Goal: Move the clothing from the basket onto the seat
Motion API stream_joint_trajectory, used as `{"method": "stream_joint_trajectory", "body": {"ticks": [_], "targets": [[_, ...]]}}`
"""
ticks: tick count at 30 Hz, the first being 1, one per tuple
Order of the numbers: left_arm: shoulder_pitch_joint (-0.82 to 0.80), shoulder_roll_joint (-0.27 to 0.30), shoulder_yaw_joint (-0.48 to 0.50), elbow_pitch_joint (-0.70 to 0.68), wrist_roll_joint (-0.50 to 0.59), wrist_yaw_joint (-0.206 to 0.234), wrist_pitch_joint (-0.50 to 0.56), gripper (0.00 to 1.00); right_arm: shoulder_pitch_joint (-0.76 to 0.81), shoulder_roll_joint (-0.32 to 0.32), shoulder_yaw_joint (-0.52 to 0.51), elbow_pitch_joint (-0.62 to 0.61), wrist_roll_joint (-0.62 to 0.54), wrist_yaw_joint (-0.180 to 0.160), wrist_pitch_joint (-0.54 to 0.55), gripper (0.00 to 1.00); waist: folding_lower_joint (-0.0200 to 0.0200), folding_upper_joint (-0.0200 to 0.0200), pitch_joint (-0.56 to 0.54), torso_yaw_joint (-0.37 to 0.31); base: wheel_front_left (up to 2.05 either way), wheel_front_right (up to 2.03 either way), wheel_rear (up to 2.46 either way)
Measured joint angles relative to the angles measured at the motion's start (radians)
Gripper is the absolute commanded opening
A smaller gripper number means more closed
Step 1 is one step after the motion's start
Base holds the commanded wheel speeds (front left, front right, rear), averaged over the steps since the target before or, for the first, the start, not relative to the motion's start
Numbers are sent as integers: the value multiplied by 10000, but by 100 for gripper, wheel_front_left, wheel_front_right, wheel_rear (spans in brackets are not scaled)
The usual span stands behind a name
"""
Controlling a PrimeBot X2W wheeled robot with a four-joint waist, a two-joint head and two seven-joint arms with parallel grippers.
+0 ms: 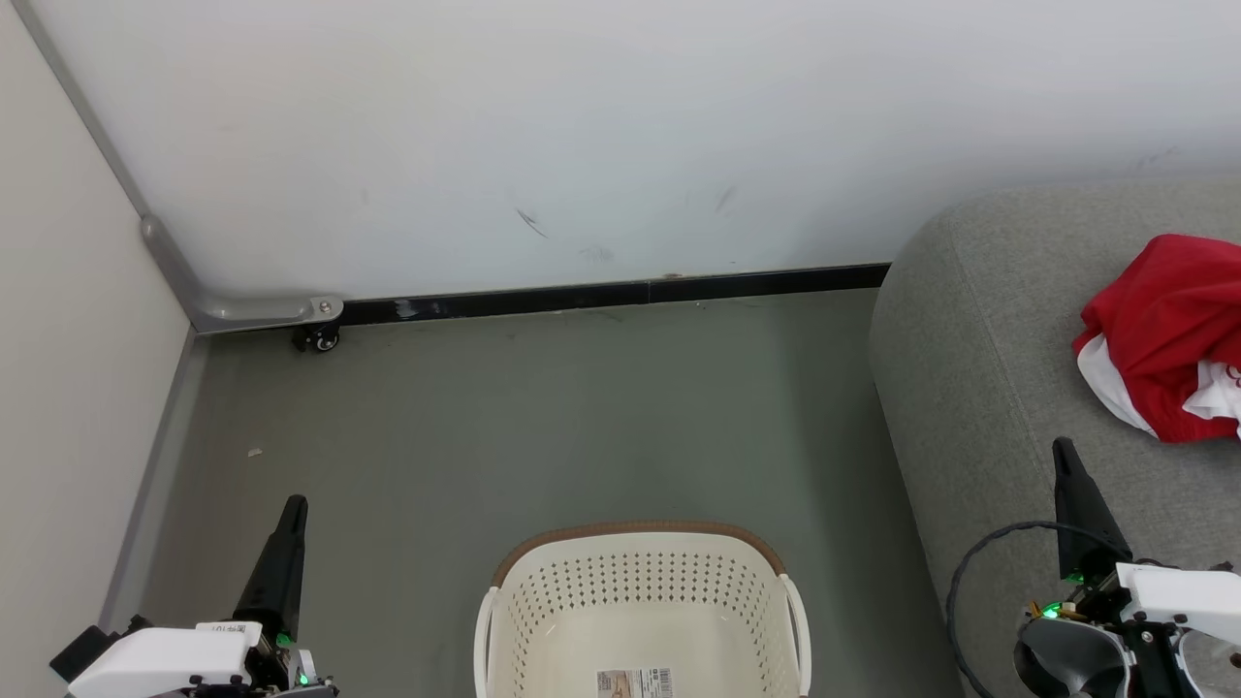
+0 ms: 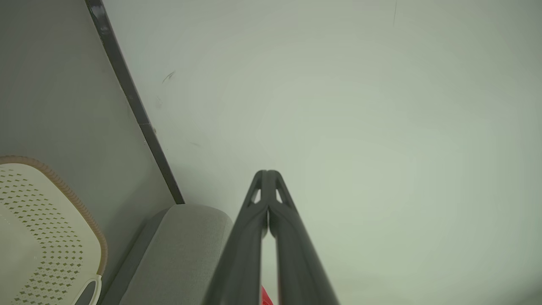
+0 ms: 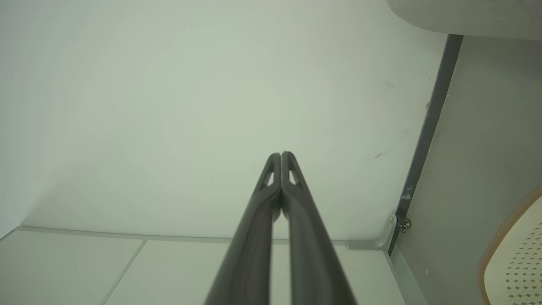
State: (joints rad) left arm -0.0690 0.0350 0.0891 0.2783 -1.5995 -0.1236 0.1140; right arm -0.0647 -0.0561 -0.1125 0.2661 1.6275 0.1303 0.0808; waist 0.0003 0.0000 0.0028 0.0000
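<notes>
— What's along the back?
— A pale wall (image 1: 620, 116), with a few dark scuff marks (image 1: 530, 223) low down. A black baseboard (image 1: 620, 294) runs where it meets the grey-green floor (image 1: 543, 427).
— And on the left?
— A cream side panel (image 1: 68, 388), edged by a grey metal strip (image 1: 233, 312) that bends at the corner. A small black caster (image 1: 320, 339) sits under its end.
— Anything lying on the floor?
— One small pale scrap (image 1: 255, 452), near the panel.
</notes>
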Motion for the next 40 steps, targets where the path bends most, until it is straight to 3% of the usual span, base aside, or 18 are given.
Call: {"method": "stream_joint_trajectory", "body": {"ticks": [40], "targets": [[0, 0, -6, -8, -2, 0, -2, 0, 0, 2, -23, 0, 0, 0, 75, 0, -1, 0, 1, 0, 0, 0, 0]]}}
